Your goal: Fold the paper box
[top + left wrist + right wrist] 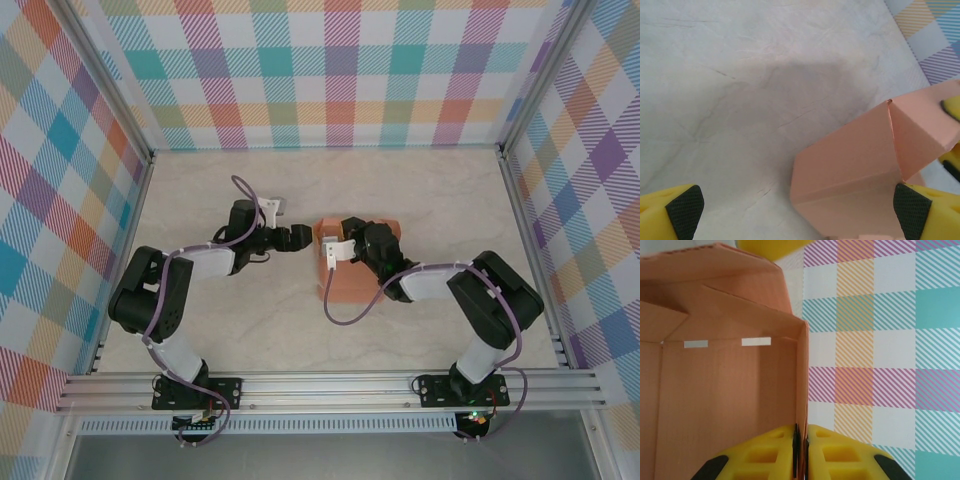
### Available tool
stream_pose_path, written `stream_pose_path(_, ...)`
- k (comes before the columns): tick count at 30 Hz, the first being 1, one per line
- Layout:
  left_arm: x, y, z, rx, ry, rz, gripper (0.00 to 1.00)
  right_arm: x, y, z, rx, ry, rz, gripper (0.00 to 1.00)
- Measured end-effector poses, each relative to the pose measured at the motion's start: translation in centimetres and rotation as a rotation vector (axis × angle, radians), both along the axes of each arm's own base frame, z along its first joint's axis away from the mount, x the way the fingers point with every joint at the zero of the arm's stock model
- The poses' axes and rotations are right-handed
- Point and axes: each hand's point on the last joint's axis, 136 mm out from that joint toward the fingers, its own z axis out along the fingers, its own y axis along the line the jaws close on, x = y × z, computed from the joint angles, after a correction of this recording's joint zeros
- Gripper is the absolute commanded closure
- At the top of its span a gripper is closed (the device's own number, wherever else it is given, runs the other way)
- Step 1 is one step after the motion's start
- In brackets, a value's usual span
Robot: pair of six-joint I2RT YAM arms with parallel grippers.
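The right gripper (801, 432) is clamped on the box (725, 390). Its two yellow fingers (765, 452) are pressed together, with only the thin edge of an upright side wall between them. In the right wrist view the box opens toward the camera and shows its inner face. Two small white slots (756, 341) sit in a row along a crease, and a flap is folded over above them. Past the pinched wall stands the plaid screen (880, 340).

From above, this gripper reaches over the left part of the box, which rests on the pale table (420, 180) a little right of centre, partly formed with its walls raised.

The left gripper (799, 210) has its jaws spread wide and holds nothing. Its black pads (685, 205) sit at the two bottom corners of the left wrist view. A folded corner of the box pokes in between them, nearer the right pad (whether that pad touches the card I cannot tell). The box casts a soft shadow on the table beyond it. Bits of yellow at the right edge of that view lie against the far side of the box. In the top view the left gripper is just beside the box's left edge, facing the right gripper across it
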Motion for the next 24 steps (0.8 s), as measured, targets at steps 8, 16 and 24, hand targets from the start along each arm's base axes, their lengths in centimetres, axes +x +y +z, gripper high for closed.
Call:
stream_pose_path(8, -0.6, -1.0, -0.4, -0.026, 0.025, -0.030, 0.00, 0.0, -0.1, -0.5, -0.009, -0.008, -0.027, 0.86)
stream_pose_path(16, -2.4, -2.0, -1.0, -0.034, -0.042, -0.091, 0.06, -0.7, -0.7, -1.7, 0.039, 0.033, -0.047, 0.89)
stream_pose_path(24, -4.0, -2.2, -1.7, -0.025, -0.065, -0.168, 0.05, -1.8, -1.2, -0.5, 0.146, 0.075, -0.050, 0.90)
